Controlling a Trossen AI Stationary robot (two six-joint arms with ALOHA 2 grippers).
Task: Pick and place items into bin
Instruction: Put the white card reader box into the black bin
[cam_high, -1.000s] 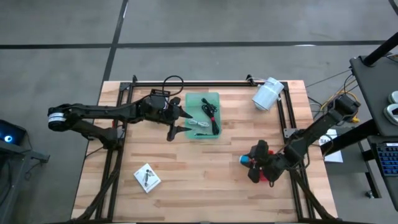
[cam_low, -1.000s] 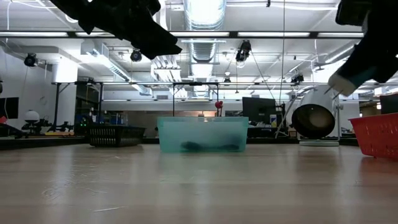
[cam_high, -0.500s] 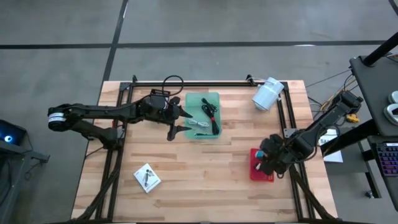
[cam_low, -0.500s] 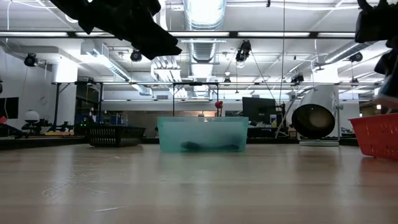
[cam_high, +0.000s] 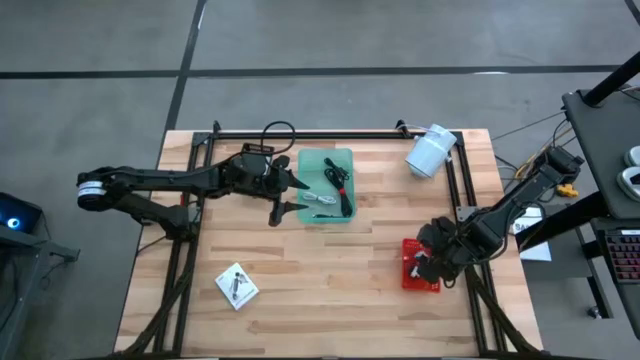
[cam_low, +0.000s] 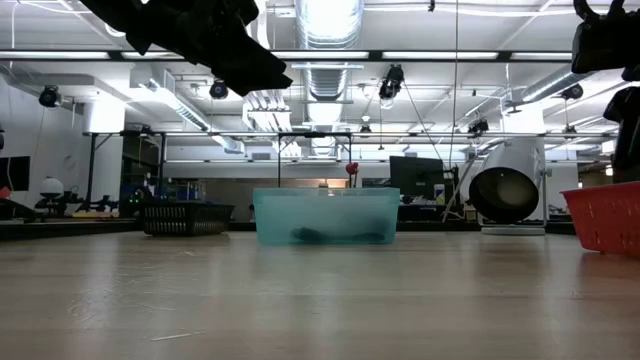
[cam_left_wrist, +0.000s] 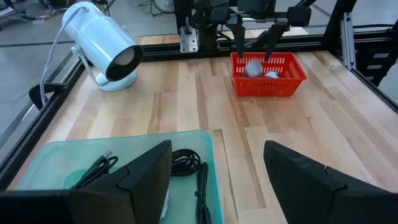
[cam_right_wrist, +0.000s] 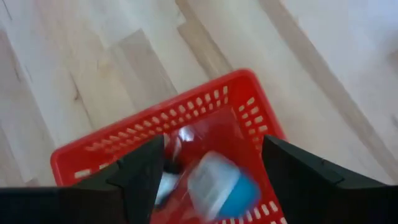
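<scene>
Change: my right tool (cam_high: 424, 266), over the red basket (cam_high: 409, 282) at the bench's (cam_high: 330, 290) right near side, has gone from gripping to wide. A blue-and-white item (cam_right_wrist: 217, 186) is blurred between its fingers, dropping into the basket. I judge one more placement done.

Left tool (cam_high: 287, 195): wide, empty, beside the green tray (cam_high: 325, 160).

Count:
- Red basket: one, holding the new item and at least one other, unclear.
- Green tray: one, with black cables (cam_high: 338, 180), two or three, and one grey cable (cam_high: 320, 200).
- White packet (cam_high: 237, 286): one, bench near left.
- White cylinder (cam_high: 430, 151): one, far right.
</scene>
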